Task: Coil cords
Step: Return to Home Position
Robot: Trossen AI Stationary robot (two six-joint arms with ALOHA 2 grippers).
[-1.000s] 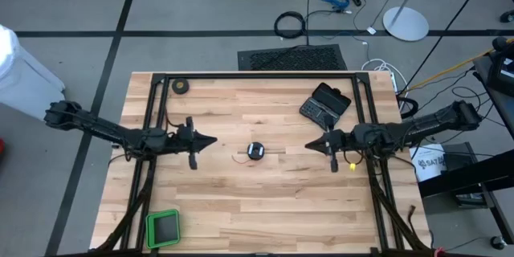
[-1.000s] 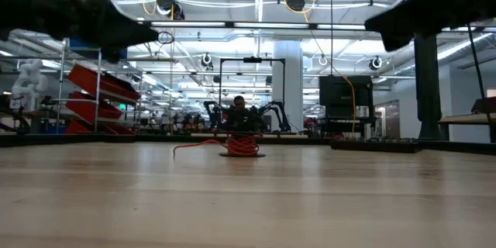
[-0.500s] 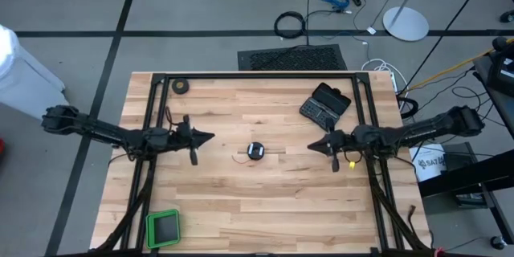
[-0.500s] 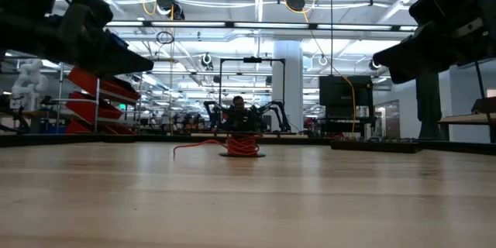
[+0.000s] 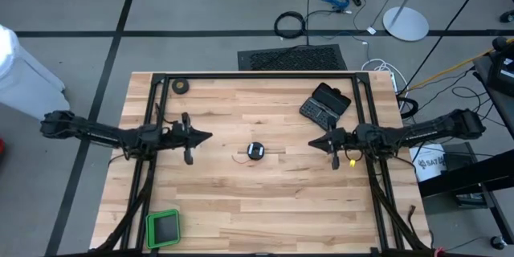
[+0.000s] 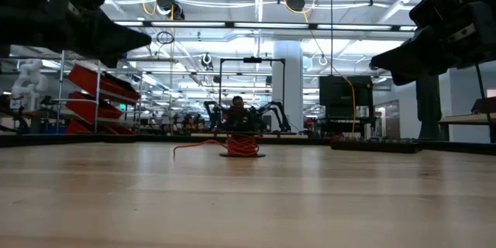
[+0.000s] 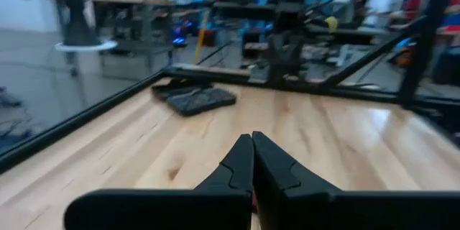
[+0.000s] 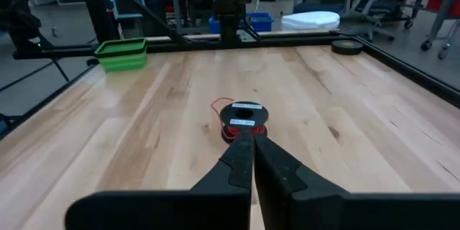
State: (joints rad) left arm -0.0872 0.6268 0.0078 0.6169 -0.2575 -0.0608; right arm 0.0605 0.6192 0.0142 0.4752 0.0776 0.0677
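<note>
At the middle of the wooden table [image 5: 265, 209], the small black reel [image 5: 255, 151] lies flat with the red wire [image 6: 242, 146] wound around it, a short loose tail curving out over the wood toward the left arm's side. The left gripper [image 5: 210, 136] and the right gripper [image 5: 311, 142] hang above the tabletop on opposite sides, tips pointed inward at each other, with the reel between them and well apart from both. Neither touches the reel or the wire. Both grippers are closed and carry nothing: the left arm's fingers [image 7: 237, 165] are pressed together in its wrist view, and the right arm's fingers [image 8: 237, 162] meet the same way, the reel resting on the boards straight ahead of their tips. From table height, the wire shows as a low red bundle at mid-table, with both arms raised clear of the surface. A black tape roll [image 5: 181, 86] sits near a far corner on the left arm's side, a black folding device [image 5: 325, 103] lies beyond the right gripper, and a green tray [image 5: 163, 229] rests at the near edge.
</note>
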